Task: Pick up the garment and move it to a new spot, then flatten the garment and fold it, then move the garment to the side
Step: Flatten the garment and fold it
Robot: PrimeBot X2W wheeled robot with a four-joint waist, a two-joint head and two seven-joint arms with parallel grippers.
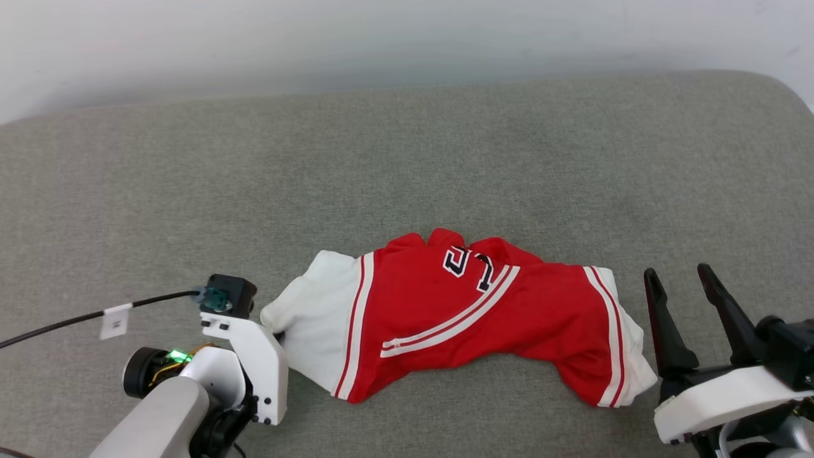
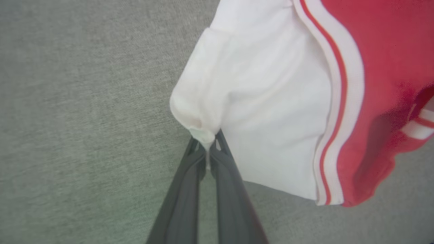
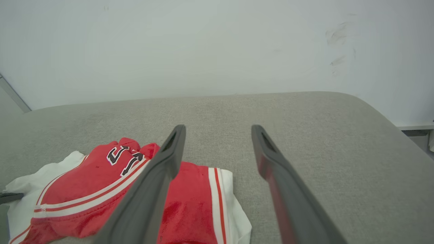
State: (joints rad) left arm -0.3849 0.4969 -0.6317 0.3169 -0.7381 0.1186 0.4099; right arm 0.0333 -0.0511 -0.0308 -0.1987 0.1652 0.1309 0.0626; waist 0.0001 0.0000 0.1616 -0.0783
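Garment (image 1: 439, 312) sleeve clamped in left jaws; right jaws apart.

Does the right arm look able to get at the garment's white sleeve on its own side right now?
Probably yes. The right gripper stands open beside that sleeve of the garment, with bare grey cushion between them and nothing in the way.

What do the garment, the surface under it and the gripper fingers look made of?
The garment: soft cloth, likely synthetic jersey; it creases and bunches where the shut left gripper pinches its white sleeve. The surface: matte grey woven upholstery, flecked texture. The right gripper fingers: dark, smooth, matte, probably plastic or rubber.
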